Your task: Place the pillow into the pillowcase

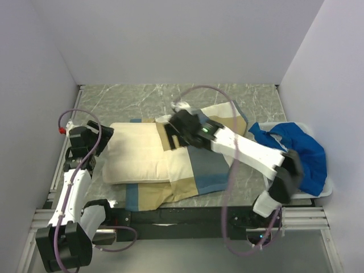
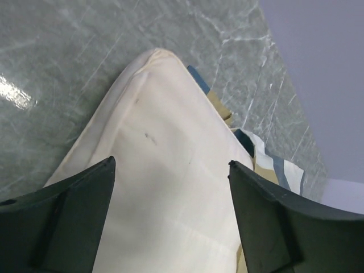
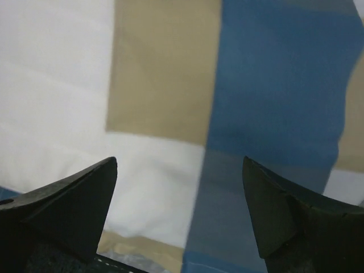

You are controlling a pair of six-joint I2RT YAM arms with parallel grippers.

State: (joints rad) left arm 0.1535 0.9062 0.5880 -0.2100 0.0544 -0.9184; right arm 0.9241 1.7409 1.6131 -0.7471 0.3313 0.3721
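- The left gripper has its jaws spread wide with nothing between them. Its wrist view shows the cream pillow directly beneath, with a rounded corner pointing away over the marbled table.
- The same view catches a strip of the pillowcase showing past the pillow's right edge.
- The right gripper is also spread open and holds nothing. Its wrist view is filled with the pillowcase's white, tan and slate-blue blocks; I cannot tell whether the fingers touch the fabric.
- Only the top view gives the layout. The left gripper is at the pillow's left end, and the right gripper is over the middle, where the pillow's right end meets the patchwork.
- There the pillow lies left of centre, mostly uncovered. The pillowcase spreads under it and to its right, its edges showing on the near and far sides.
- The top view alone shows a bright blue cloth heaped in a white tray at the right edge, well apart from the pillow.
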